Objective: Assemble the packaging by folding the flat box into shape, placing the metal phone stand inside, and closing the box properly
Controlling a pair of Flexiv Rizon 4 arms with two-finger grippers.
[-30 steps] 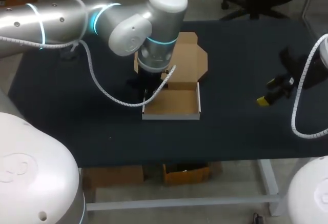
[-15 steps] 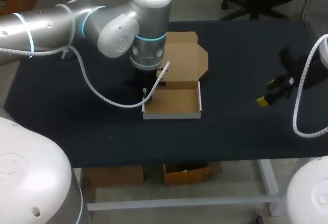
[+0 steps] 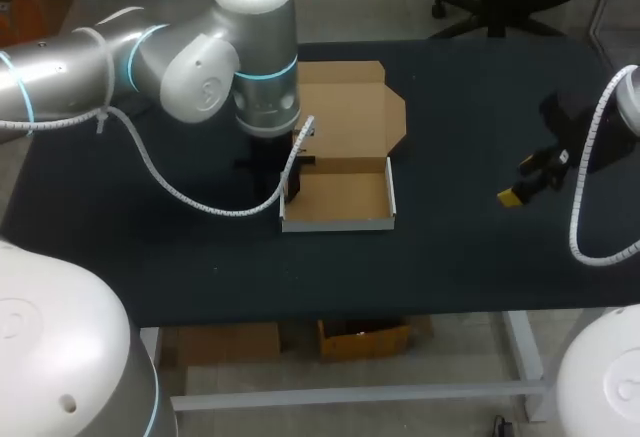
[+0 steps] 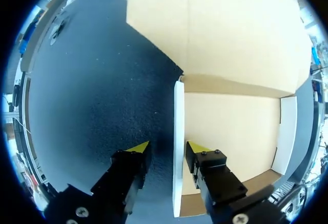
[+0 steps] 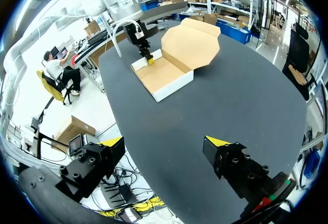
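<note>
Left arm (image 3: 200, 57) displaced leftward, uncovering the lid (image 3: 350, 112); pincer (image 4: 167, 148) now straddles the box (image 3: 340, 199) at its left wall (image 4: 178, 131).

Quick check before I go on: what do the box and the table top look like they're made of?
The box looks like thin cardboard: matte brown inside, white on its outer walls, with a creased fold at the lid. The table top seems covered by a dark matte mat, perhaps rubber or felt. The left wrist view shows a fine grain but does not settle which.
</note>
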